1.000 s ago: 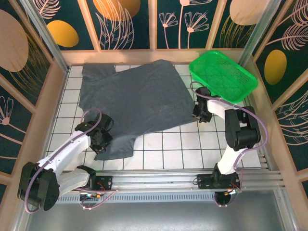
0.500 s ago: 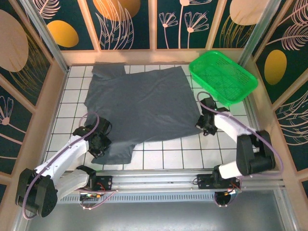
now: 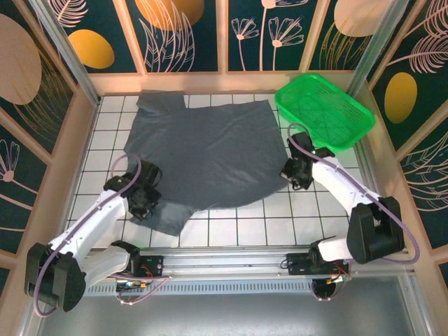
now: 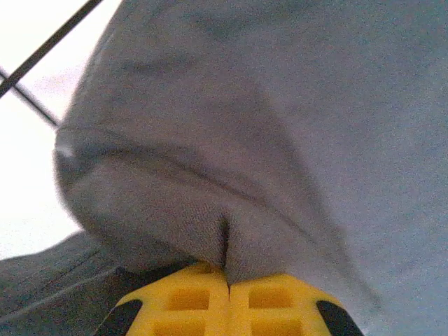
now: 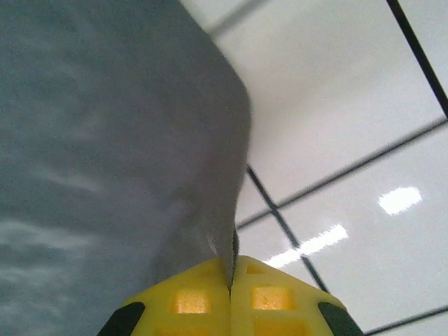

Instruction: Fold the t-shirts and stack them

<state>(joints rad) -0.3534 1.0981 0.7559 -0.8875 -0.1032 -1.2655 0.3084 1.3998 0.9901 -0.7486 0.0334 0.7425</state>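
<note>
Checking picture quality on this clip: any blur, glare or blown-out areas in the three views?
Top external: evenly lit and sharp across the dark slate-grey cloth t-shirt. Left wrist: the shirt sits too close, soft and out of focus; the glossy white tiled tabletop at the left is blown out. Right wrist: bright glare patches on the tiles, shirt edge blurred.

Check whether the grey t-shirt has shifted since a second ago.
Yes. The grey t-shirt has slid right, toward the green mesh basket: its far right corner now lies just beside the basket's left rim, where earlier it stopped well short.
</note>
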